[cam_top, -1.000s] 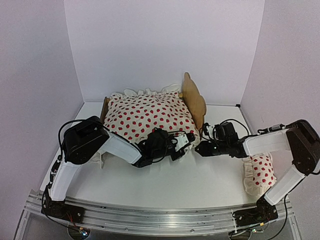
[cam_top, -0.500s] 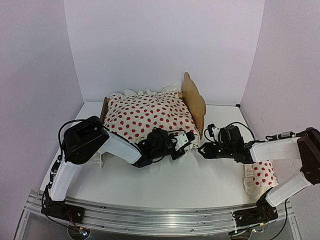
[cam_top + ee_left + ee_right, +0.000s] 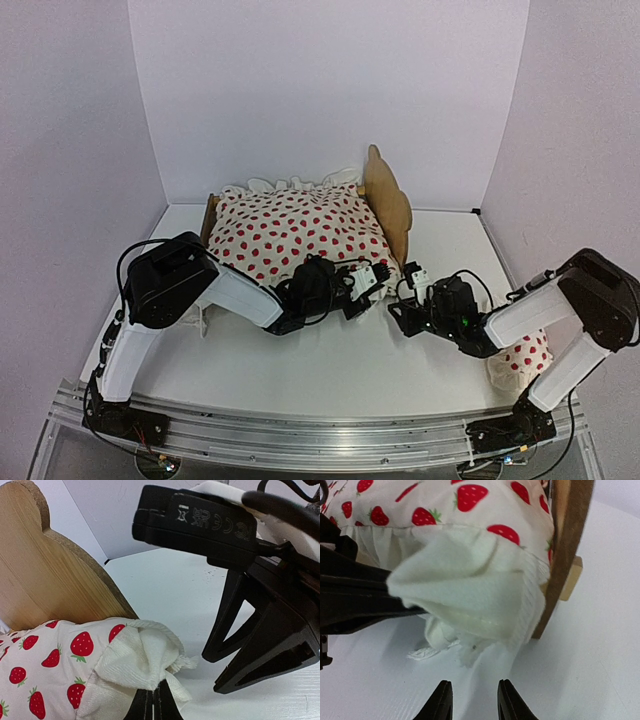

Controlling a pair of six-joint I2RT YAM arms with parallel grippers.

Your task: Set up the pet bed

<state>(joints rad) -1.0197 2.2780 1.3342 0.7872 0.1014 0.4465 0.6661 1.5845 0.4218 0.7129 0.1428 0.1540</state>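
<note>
The pet bed (image 3: 388, 205) stands at the back of the table, its wavy plywood headboard (image 3: 45, 575) on the right end. A white duvet with red strawberry dots (image 3: 290, 230) covers it. My left gripper (image 3: 372, 280) is shut on the duvet's near right corner (image 3: 140, 655), and its fingertips (image 3: 152, 705) pinch the white ruffle. My right gripper (image 3: 397, 311) hovers low over the table just right of that corner, open, with nothing between its fingers (image 3: 472, 700). The bunched corner (image 3: 470, 590) hangs in front of them, beside the headboard's edge (image 3: 567, 555).
A small red-dotted pillow (image 3: 522, 352) lies on the table at the right, partly under my right forearm. White walls close in the back and both sides. The right gripper's black fingers (image 3: 260, 645) stand close to the left gripper's.
My right gripper has turned and shifted only slightly, with wider jaws. The left arm holds still.
</note>
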